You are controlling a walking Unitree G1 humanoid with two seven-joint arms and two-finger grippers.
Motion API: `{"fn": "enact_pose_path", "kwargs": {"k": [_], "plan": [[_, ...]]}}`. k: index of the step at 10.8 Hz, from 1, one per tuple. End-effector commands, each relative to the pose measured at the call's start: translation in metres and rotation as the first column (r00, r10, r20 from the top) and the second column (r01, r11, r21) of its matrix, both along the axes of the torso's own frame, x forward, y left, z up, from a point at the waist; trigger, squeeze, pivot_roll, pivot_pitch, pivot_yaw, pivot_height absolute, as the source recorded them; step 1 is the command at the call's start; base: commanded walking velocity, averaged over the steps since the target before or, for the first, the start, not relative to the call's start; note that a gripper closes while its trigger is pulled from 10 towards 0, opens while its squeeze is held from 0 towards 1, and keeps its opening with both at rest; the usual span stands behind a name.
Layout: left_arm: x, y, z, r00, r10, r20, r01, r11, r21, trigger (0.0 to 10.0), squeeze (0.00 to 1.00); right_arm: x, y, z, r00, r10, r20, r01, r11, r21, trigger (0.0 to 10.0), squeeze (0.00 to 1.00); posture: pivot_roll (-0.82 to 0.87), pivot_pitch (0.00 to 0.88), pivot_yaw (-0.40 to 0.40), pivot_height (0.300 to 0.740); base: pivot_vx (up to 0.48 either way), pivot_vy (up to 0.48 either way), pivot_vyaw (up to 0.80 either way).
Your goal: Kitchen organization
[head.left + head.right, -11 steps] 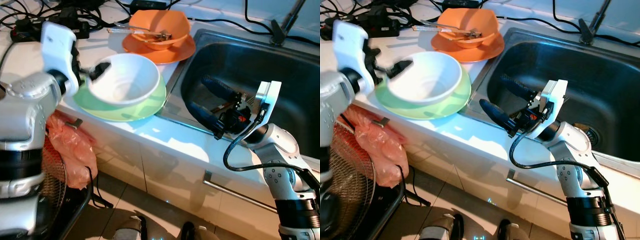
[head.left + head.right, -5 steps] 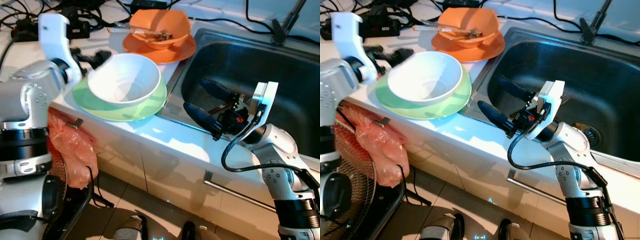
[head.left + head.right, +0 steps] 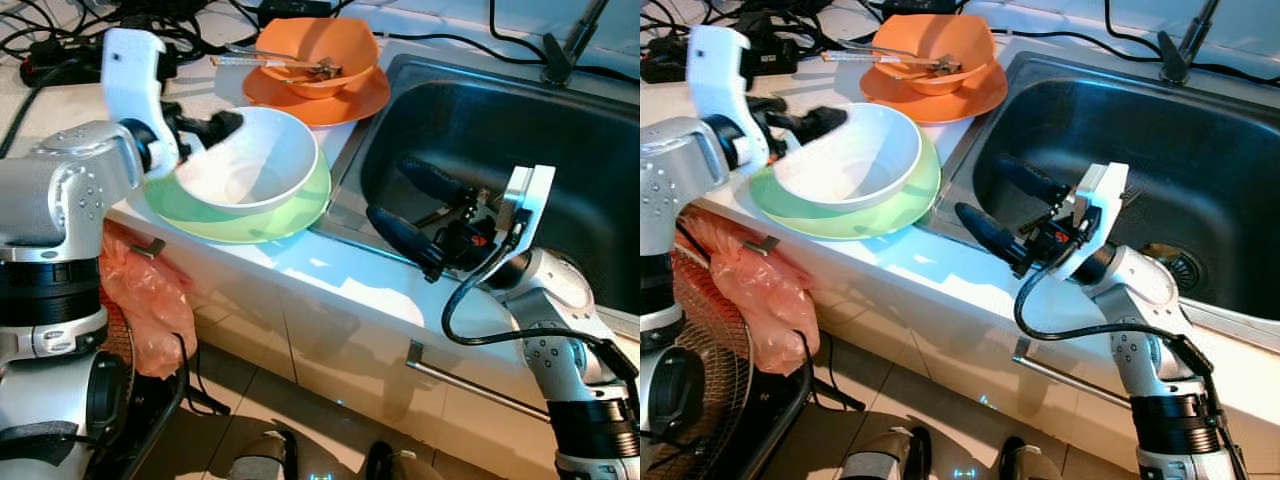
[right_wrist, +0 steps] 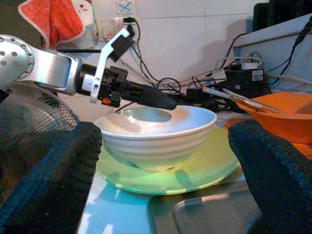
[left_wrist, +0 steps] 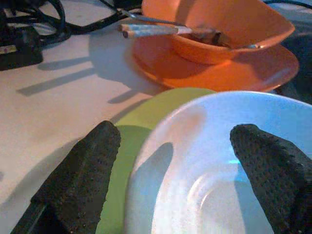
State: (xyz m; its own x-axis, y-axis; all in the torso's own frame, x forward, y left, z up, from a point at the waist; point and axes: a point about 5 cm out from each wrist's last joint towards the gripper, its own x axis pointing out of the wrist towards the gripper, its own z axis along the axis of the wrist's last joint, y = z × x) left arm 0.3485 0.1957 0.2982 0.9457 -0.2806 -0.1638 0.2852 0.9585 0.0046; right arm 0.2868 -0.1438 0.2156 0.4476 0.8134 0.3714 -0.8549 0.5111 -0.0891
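A white bowl (image 3: 250, 160) sits on a green plate (image 3: 290, 215) at the counter's front edge. My left gripper (image 3: 218, 128) is open at the bowl's far-left rim. In the left wrist view, that rim (image 5: 195, 105) lies between its two spread fingers (image 5: 83, 165). My right gripper (image 3: 405, 205) is open and holds nothing. It hovers over the sink's left edge and points at the bowl (image 4: 156, 131). Behind, an orange bowl (image 3: 320, 45) with a spoon and chopsticks (image 3: 270, 60) rests on an orange plate (image 3: 340, 102).
A steel sink (image 3: 560, 130) fills the right side, with the faucet base (image 3: 560, 60) behind it. Black cables and a power strip (image 3: 60, 40) lie at the back left. Below the counter, a pink bag (image 3: 150, 300) hangs beside a fan (image 3: 700, 340).
My left gripper drew back from the white bowl's rim half a second ago and now reaches forward to it again. The right arm has barely moved.
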Motion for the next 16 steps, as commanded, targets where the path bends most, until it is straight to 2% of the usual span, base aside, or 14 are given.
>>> {"fn": "enact_pose_path", "kwargs": {"k": [1,6,7,9,10,11,12,13,14,15,16], "plan": [[-0.002,-0.001,0.002,1.0,-0.013,0.0,0.013,1.0,0.008,0.0,0.0,-0.003,0.002,0.001,1.0,0.005,0.012,-0.005,1.0,-0.01,10.0,0.0,0.14,0.164,0.064,0.74,0.0,0.0,0.0],[-0.004,0.005,0.003,1.0,0.02,0.011,-0.02,1.0,-0.007,0.2,0.0,-0.004,0.002,0.0,1.0,0.01,0.008,-0.01,1.0,-0.014,10.0,0.0,0.13,0.165,0.059,0.74,0.0,0.0,0.0],[-0.005,0.008,0.006,0.997,0.064,0.031,-0.062,0.997,-0.041,10.0,0.0,-0.004,0.001,0.0,1.0,0.013,0.006,-0.013,1.0,-0.018,10.0,0.0,0.13,0.167,0.057,0.74,0.0,0.0,0.0],[-0.004,0.022,0.016,0.979,0.201,0.039,-0.19,0.964,-0.185,10.0,0.0,-0.005,0.001,0.001,1.0,0.021,0.003,-0.021,0.999,-0.026,10.0,0.0,0.13,0.171,0.05,0.74,0.0,0.0,0.0],[-0.004,0.022,0.02,0.979,0.197,0.049,-0.184,0.964,-0.194,10.0,0.0,-0.004,0.001,0.001,1.0,0.023,0.002,-0.023,0.999,-0.027,10.0,0.0,0.14,0.173,0.046,0.74,0.0,0.0,0.0],[-0.005,0.02,0.019,0.98,0.192,0.059,-0.179,0.969,-0.17,10.0,0.0,-0.004,0.001,0.001,1.0,0.025,0.001,-0.025,0.999,-0.028,10.0,0.0,0.14,0.176,0.042,0.74,0.0,0.0,0.0],[-0.011,0.007,0.021,0.969,0.127,0.211,-0.115,0.991,-0.069,10.0,0.0,-0.004,0.002,0.0,1.0,0.027,-0.001,-0.027,0.999,-0.026,10.0,0.0,0.14,0.179,0.036,0.74,0.0,0.0,0.0],[-0.012,0.0,0.028,0.958,0.073,0.279,-0.057,0.996,-0.065,10.0,0.0,-0.004,0.002,0.0,1.0,0.028,-0.003,-0.028,0.999,-0.026,10.0,0.0,0.14,0.181,0.031,0.74,0.0,0.0,0.0],[-0.026,-0.016,0.025,0.953,-0.063,0.297,0.046,0.997,0.064,10.0,0.0,-0.003,0.002,0.001,1.0,0.029,-0.004,-0.029,0.999,-0.025,10.0,0.0,0.14,0.182,0.027,0.74,0.0,0.0,0.0],[-0.028,-0.011,0.017,0.968,-0.027,0.248,0.005,0.996,0.091,10.0,0.0,-0.003,0.002,0.001,1.0,0.03,-0.004,-0.031,0.999,-0.022,10.0,0.0,0.14,0.183,0.026,0.74,0.0,0.0,0.0],[-0.026,0.002,0.013,0.974,0.092,0.207,-0.102,0.994,0.04,10.0,0.0,-0.003,0.002,0.0,1.0,0.031,-0.005,-0.031,0.999,-0.023,10.0,0.0,0.15,0.184,0.028,0.74,0.0,0.0,0.0]]}}
